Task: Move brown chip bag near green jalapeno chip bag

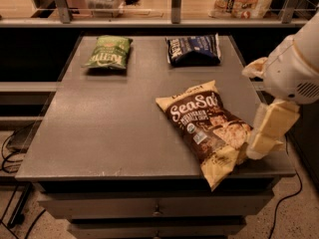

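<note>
**Gripper at the brown bag, front right corner of the table**

The large crinkly brown chip bag [207, 128], dark-fronted with white "SeaSalt" script and tan-yellow edges, lies flat and askew near the front right corner of the grey table [99, 123]. Its lower tan corner hangs over the front edge. The pale yellow gripper [259, 151], reaching down from the white arm [294, 68] at the right edge, is at the bag's right side. Whether it is open or has hold of the bag cannot be told. The small green jalapeno chip bag [108, 52] lies flat near the back left corner, well apart from the brown one. A dark blue chip bag [194, 49] rests near the back edge, right of centre.
</note>
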`<action>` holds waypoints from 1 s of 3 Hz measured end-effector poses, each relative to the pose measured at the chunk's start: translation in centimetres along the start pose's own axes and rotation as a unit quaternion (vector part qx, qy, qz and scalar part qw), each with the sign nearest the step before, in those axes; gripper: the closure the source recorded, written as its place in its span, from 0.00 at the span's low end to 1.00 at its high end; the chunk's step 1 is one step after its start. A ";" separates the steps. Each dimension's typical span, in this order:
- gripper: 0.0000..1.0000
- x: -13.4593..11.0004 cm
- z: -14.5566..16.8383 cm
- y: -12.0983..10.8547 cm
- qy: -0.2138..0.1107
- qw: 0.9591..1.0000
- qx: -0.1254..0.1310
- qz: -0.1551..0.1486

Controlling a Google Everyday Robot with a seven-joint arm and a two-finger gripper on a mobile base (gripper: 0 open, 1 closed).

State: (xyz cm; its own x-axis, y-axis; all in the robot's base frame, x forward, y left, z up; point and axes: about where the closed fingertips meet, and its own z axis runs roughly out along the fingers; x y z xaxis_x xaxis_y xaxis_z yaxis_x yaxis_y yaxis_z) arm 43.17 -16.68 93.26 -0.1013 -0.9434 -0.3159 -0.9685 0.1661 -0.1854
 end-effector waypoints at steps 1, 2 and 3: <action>0.00 -1.0 3.3 0.7 -0.021 1.000 -0.020 -0.006; 0.00 -1.4 5.9 1.2 -0.016 0.999 -0.037 -0.008; 0.17 -1.1 7.8 1.4 -0.009 0.999 -0.053 -0.002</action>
State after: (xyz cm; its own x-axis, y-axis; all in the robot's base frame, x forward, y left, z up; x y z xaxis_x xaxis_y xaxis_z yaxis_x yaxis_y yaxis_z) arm 43.71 -13.21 86.09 -0.0946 -0.9383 -0.3325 -0.9876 0.1304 -0.0870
